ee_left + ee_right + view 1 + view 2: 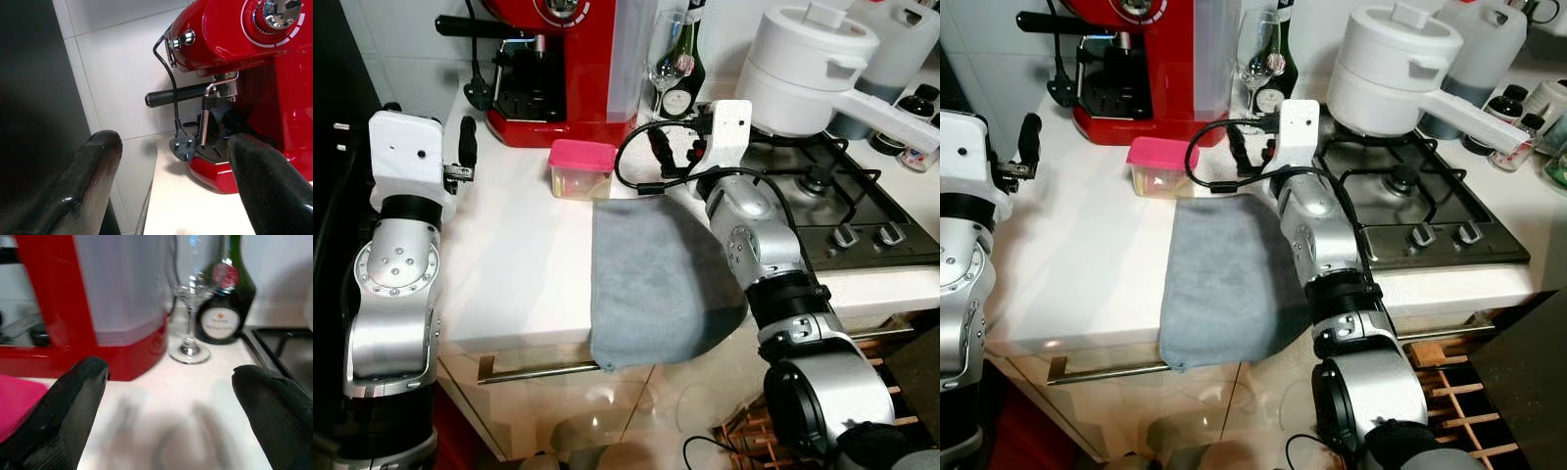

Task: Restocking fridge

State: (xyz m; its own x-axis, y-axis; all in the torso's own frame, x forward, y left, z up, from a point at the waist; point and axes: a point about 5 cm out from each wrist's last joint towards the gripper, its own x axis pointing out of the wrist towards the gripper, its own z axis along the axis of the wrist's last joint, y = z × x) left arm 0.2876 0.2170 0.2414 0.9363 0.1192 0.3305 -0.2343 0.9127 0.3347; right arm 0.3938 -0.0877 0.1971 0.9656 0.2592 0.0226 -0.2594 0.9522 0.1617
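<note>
The white counter (524, 264) carries a red espresso machine (563, 73), a grey cloth (651, 284) and a pink-lidded container (580, 168), likely the item to restock. Both the left end effector (171, 186) and right end effector (166, 406) hover spread wide, holding nothing. Restocking looks barely begun.

No legible text. Dark green glass bottle (226, 293) at counter's back edge carries a white oval label; print too blurred to read.
</note>
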